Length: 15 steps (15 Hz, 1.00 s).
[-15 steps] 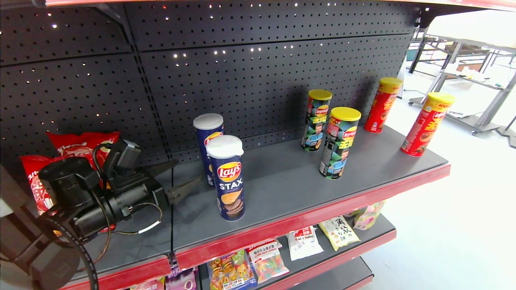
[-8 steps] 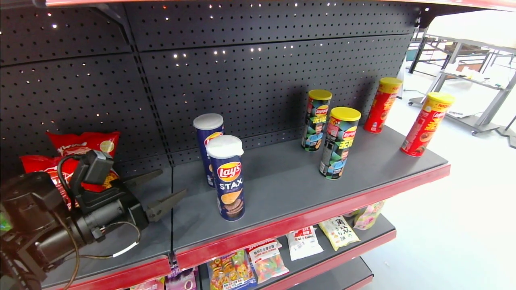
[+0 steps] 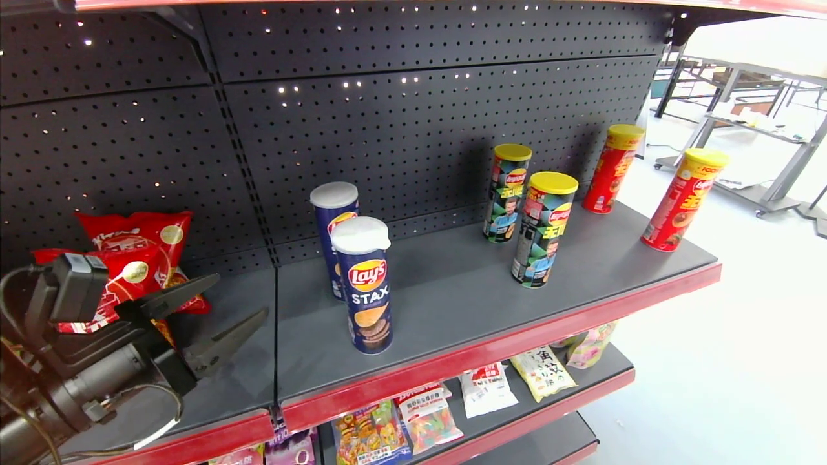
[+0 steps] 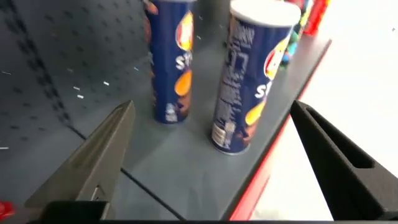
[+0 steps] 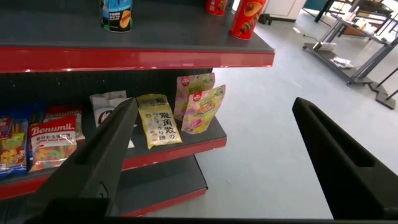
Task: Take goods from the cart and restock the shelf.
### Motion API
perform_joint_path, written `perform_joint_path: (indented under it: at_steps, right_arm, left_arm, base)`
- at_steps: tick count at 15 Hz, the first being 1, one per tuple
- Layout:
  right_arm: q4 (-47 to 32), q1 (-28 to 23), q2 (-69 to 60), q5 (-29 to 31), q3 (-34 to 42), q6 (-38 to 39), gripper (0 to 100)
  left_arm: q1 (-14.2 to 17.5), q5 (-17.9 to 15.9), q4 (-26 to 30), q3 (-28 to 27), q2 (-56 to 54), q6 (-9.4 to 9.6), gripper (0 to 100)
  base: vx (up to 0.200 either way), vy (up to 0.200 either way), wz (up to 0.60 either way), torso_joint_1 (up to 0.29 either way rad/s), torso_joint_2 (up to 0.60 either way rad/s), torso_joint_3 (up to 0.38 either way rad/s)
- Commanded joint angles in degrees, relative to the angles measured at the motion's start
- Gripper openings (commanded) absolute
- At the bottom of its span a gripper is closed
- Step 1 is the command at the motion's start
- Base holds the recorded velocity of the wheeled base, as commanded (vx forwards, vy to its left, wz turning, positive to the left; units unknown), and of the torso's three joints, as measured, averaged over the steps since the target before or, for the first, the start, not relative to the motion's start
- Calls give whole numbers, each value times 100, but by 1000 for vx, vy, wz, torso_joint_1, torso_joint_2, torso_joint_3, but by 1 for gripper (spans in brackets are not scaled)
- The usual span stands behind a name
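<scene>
the dark grey metal shelf with a red front lip [image 3: 452, 290] carries the goods. over its left end the black left gripper [image 3: 240, 296] hovers, fingers spread and empty, near red foil snack bags [image 3: 139, 239] and apart from two upright blue cardboard chip tubes [image 3: 365, 284]. the black right gripper [image 5: 214, 106] is spread and empty too.

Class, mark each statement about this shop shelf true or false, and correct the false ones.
1. Two blue cans stand upright on the shelf. True.
2. The left gripper holds a blue can. False: it is open and empty, near the red snack bags.
3. The red cans have white lids. False: their lids are yellow.
4. The red snack bags sit at the shelf's left end. True.
</scene>
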State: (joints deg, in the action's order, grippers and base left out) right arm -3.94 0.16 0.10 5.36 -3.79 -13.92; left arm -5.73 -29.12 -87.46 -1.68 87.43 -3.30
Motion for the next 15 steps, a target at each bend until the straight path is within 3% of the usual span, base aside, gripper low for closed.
perform_joint_path:
  at_steps: [1, 3, 4, 5, 8, 9, 11, 13, 14, 15]
  right_arm:
    - [-2, 2, 8, 9, 1, 21, 100]
    - [-2, 2, 34, 44, 1, 12, 100]
    - [-11, 11, 52, 35, -8, -40, 100]
    - [-19, 2, 61, 52, -16, -120, 100]
    - [7, -95, 772, 316, -632, -322, 100]
    - [148, -16, 1862, 316, -1326, 3, 100]
    - [350, 195, 2231, 88, -1467, -40, 100]
    - [323, 142, 2126, 281, -1440, -374, 100]
    - [323, 125, 2144, 307, -1458, -383, 100]
    - [376, 169, 2451, 290, -1651, -392, 100]
  left_arm:
    - [-7, 161, 0, 133, -508, -12, 100]
    - [-7, 513, 106, 159, -727, -12, 100]
    - [-25, 1093, 247, 159, -1000, -4, 100]
    - [-33, 1418, 405, 159, -1246, -4, 100]
    - [-25, 1743, 1284, 159, -2099, -4, 100]
    - [-25, 1752, 2338, 159, -2969, 23, 100]
    - [-25, 1761, 3859, 89, -4085, 357, 100]
    - [-33, 1708, 5995, -394, -5474, 409, 100]
    - [-25, 1708, 6408, -552, -5658, 409, 100]
    - [-25, 1761, 7497, -1027, -6115, 383, 100]
  base:
    - [0, 0, 0, 0, 0, 0]
    - [0, 0, 0, 0, 0, 0]
    - [0, 0, 0, 0, 0, 0]
    - [0, 0, 0, 0, 0, 0]
    - [0, 0, 0, 0, 0, 0]
    - [0, 0, 0, 0, 0, 0]
    - [0, 0, 0, 0, 0, 0]
    - [0, 0, 0, 0, 0, 0]
    - [0, 0, 0, 0, 0, 0]
    - [0, 0, 0, 0, 0, 0]
